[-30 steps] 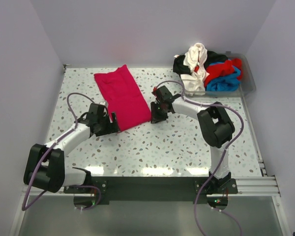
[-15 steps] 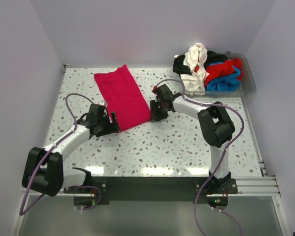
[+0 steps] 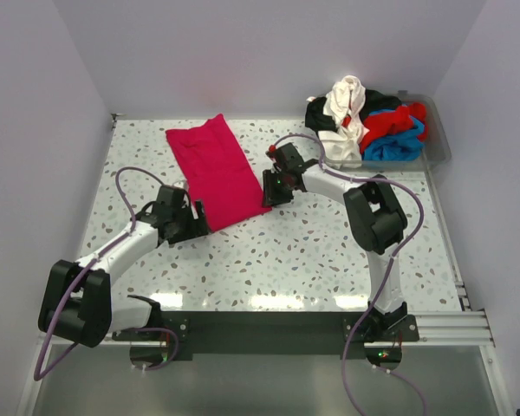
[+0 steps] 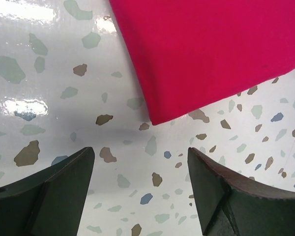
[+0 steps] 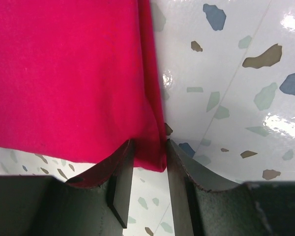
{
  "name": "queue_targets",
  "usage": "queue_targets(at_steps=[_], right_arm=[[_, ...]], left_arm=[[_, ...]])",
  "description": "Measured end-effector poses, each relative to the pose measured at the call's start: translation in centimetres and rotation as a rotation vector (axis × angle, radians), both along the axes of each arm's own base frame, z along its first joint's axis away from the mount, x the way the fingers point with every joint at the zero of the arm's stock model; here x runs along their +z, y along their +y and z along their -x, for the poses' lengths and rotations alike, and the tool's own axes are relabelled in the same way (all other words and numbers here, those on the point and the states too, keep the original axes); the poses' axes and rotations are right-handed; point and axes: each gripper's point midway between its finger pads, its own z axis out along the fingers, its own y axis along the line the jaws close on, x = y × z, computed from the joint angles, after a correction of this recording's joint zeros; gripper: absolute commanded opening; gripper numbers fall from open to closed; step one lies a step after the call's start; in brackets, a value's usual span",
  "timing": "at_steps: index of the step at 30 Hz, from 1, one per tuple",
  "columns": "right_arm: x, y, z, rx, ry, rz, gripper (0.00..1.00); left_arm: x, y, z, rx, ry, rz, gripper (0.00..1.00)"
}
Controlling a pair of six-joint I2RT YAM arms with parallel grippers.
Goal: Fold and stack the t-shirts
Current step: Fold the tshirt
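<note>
A magenta-red t-shirt (image 3: pixel 215 169), folded into a long strip, lies flat on the speckled table, running from the far left toward the middle. My right gripper (image 3: pixel 266 196) is closing on its near right corner; in the right wrist view the fabric (image 5: pixel 64 73) fills the gap between the jaws of the gripper (image 5: pixel 149 145). My left gripper (image 3: pixel 198 218) is open just short of the near left corner. In the left wrist view the shirt (image 4: pixel 211 49) lies beyond the open gripper (image 4: pixel 140 152), with bare table between the fingers.
A clear plastic bin (image 3: pixel 435 146) stands at the far right, holding a heap of crumpled shirts (image 3: pixel 364 117) in black, white, red and blue. Walls enclose the table on three sides. Purple cables loop off both arms.
My right gripper has shifted slightly away and to the left at the shirt's corner. My left gripper has edged a little toward the near left corner.
</note>
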Motion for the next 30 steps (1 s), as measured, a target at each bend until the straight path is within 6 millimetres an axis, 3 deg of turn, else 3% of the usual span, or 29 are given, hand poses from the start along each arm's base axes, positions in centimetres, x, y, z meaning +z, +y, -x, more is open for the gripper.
queue_targets(at_steps=[7,11,16,19,24,30], right_arm=[[-0.1,0.0,0.1,0.000,0.007,0.000,0.31],[-0.4,-0.2,0.5,-0.006,0.019,0.001,0.14],[-0.6,-0.3,1.1,-0.006,0.036,-0.007,0.00],[-0.6,-0.4,1.4,-0.007,0.044,-0.011,0.00],[-0.7,-0.7,2.0,-0.005,0.053,-0.009,0.00],[-0.7,-1.0,2.6,-0.005,0.062,-0.005,0.00]], left_arm=[[-0.3,-0.1,0.3,-0.006,0.007,-0.007,0.79],[-0.5,-0.3,0.2,-0.013,0.005,-0.011,0.75],[-1.6,-0.7,-0.3,-0.023,0.012,-0.023,0.67],[-2.5,-0.6,-0.7,-0.016,0.030,-0.049,0.62],[-2.6,-0.7,-2.8,0.000,-0.001,-0.072,0.57],[-2.7,-0.9,-3.4,0.002,-0.016,-0.072,0.50]])
